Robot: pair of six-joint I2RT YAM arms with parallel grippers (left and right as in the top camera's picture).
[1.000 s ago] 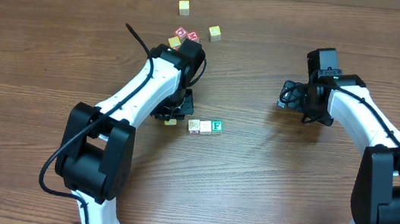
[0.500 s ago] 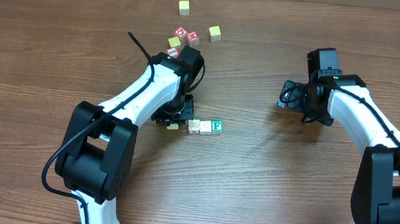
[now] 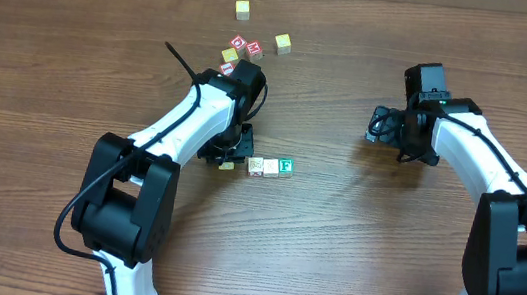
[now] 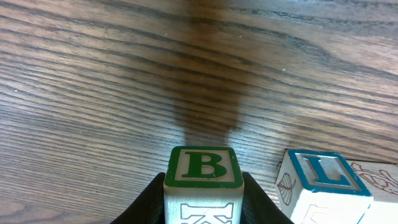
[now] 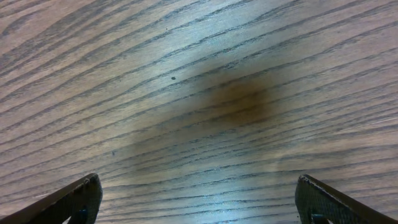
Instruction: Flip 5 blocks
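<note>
Left of centre overhead, the left tool (image 3: pixel 227 159) stands beside two pale wooden cubes (image 3: pixel 255 167) and a green-faced wooden cube (image 3: pixel 285 166) in a row on the brown wooden table (image 3: pixel 332 247). Left wrist, bottom edge: its fingers (image 4: pixel 146 202) flank a green-B wooden cube (image 4: pixel 203 177); pinching or merely touching, I cannot tell. Right wrist: the right tool (image 5: pixel 198 186) is spread wide.

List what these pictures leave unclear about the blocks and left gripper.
- Left wrist: the wooden cube with a green B is cut off by the bottom edge; whether the black fingers squeeze it or flank it is unclear.
- Left wrist: the wooden blue-L cube runs past the bottom edge.
- Overhead: the left gripper is mostly under its own arm; prints on the pale cubes are too small.
</note>
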